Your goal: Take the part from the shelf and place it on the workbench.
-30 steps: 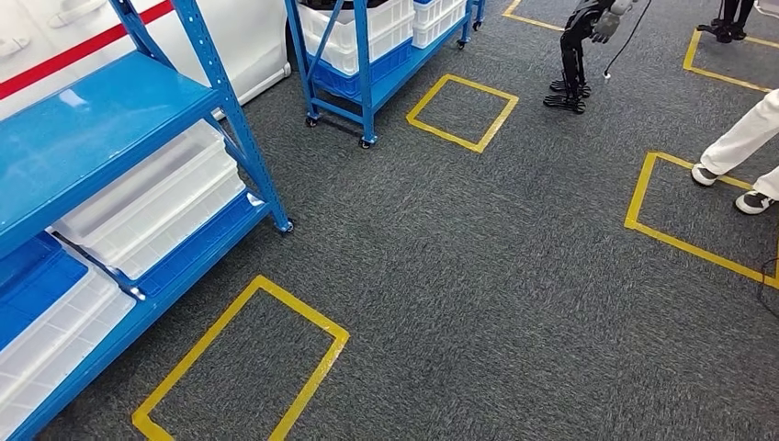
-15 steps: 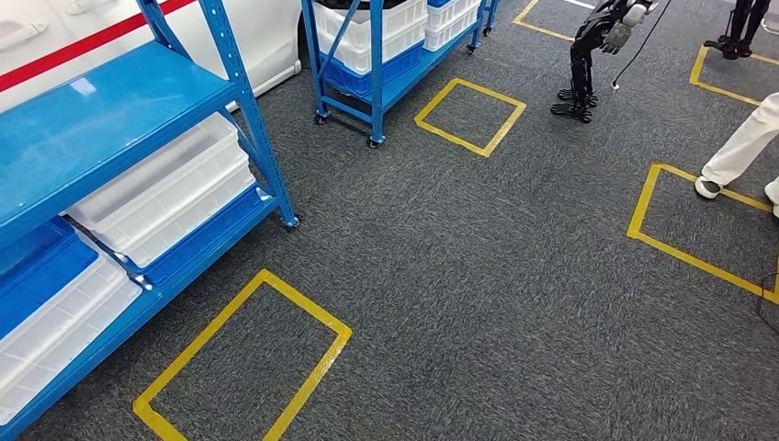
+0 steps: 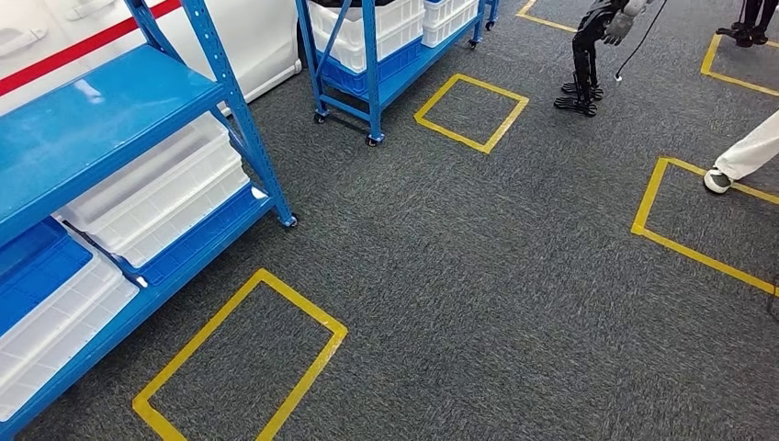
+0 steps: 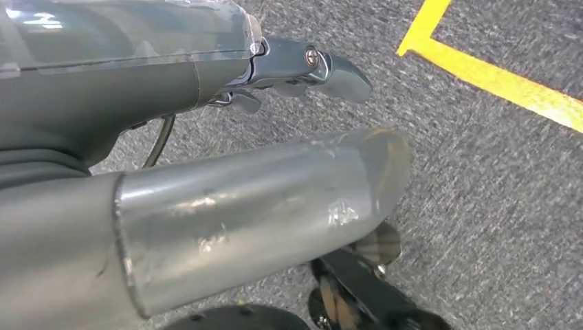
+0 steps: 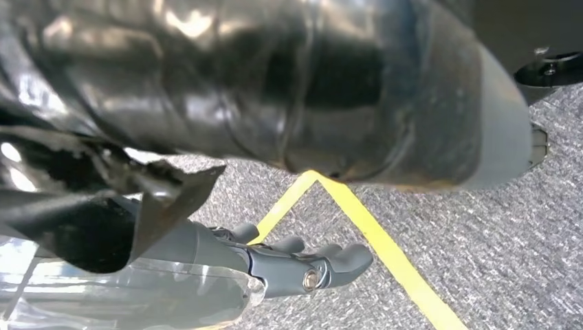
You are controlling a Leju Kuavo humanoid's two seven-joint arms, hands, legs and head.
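Note:
A blue shelf [image 3: 92,119] stands at the left of the head view, with white bins [image 3: 156,197] on its lower levels and a bare top board. In the left wrist view my left hand [image 4: 206,89] hangs over the grey carpet, its thick thumb [image 4: 261,206] apart from its straight fingers [image 4: 330,69], holding nothing. In the right wrist view my right hand [image 5: 275,268] also hangs over the carpet. Its dark-wrapped thumb [image 5: 309,89] is spread away from its straight fingers [image 5: 337,261], and it holds nothing.
A second blue rack on wheels [image 3: 372,64] with white and blue bins stands further back. Yellow tape squares [image 3: 243,358] mark the carpet. Another robot's dark legs [image 3: 583,64] stand at the far right. A person's white trouser leg and shoe [image 3: 744,156] are at the right edge.
The whole head view has shifted a little, so the camera moved. The person at the right has stepped further out; one shoe shows now instead of two.

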